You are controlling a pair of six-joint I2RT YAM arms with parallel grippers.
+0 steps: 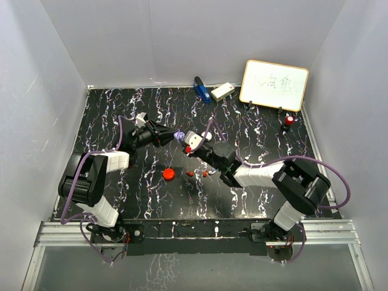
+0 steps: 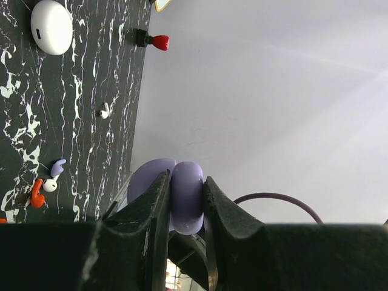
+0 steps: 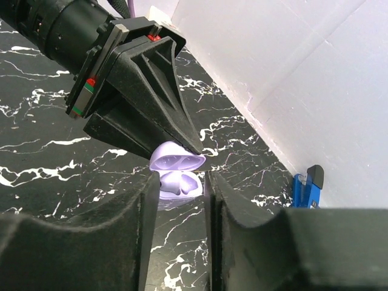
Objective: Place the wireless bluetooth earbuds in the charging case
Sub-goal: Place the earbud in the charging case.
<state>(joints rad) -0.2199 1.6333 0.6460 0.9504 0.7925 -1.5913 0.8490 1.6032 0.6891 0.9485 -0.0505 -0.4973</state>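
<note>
My left gripper (image 2: 187, 182) is shut on a purple charging case (image 2: 188, 200), held above the table's middle (image 1: 179, 136). In the right wrist view the case (image 3: 177, 173) stands with its lid up. My right gripper (image 3: 180, 197) faces the case from just in front, jaws a little apart with nothing between them. On the table lie a purple earbud (image 2: 57, 168), a white earbud (image 2: 50, 185), a red earbud (image 2: 37, 194) and another white earbud (image 2: 104, 111). Red earbuds (image 1: 190, 174) also lie near a red case (image 1: 168, 174).
A white case (image 2: 51, 27) lies further off on the black marbled table (image 1: 121, 109). A whiteboard (image 1: 274, 85) leans at the back right, with a red-capped marker (image 1: 289, 121) in front of it. A blue object (image 1: 200, 90) and a white box (image 1: 222, 91) sit by the back wall.
</note>
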